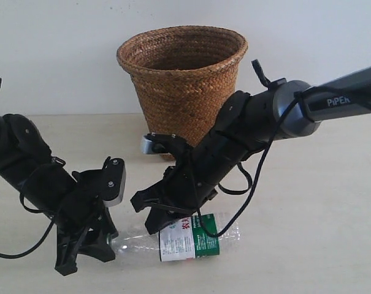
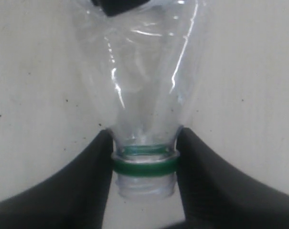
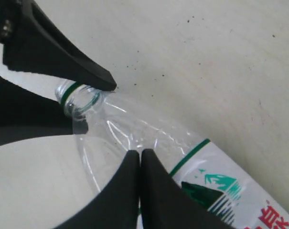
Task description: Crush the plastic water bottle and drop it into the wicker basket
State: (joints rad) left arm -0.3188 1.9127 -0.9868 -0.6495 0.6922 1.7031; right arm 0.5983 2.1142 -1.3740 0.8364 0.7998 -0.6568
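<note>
bottle-crushing task, early stage. the plastic bottle (image 1: 173,244) lay on its side on the desk (image 1: 320,214), in front of the wicker basket (image 1: 182,92) and apart from it. the left hand (image 2: 144,164) pinched the open neck at the green ring (image 3: 70,90), one finger on each side. the right hand (image 3: 140,155) had its fingers pressed together, tips on the clear shoulder beside the label (image 3: 216,186); whether plastic was caught between them could not be told. the clear wall showed creases, but the body looked largely full in shape, so crushing was judged begun at most, with lifting and dropping left to do. the right arm and its looped cable (image 1: 249,184) lay between bottle and basket, whose rim stood well above the bottle. a small grey object (image 1: 147,144) at the basket's foot could not be identified.
</note>
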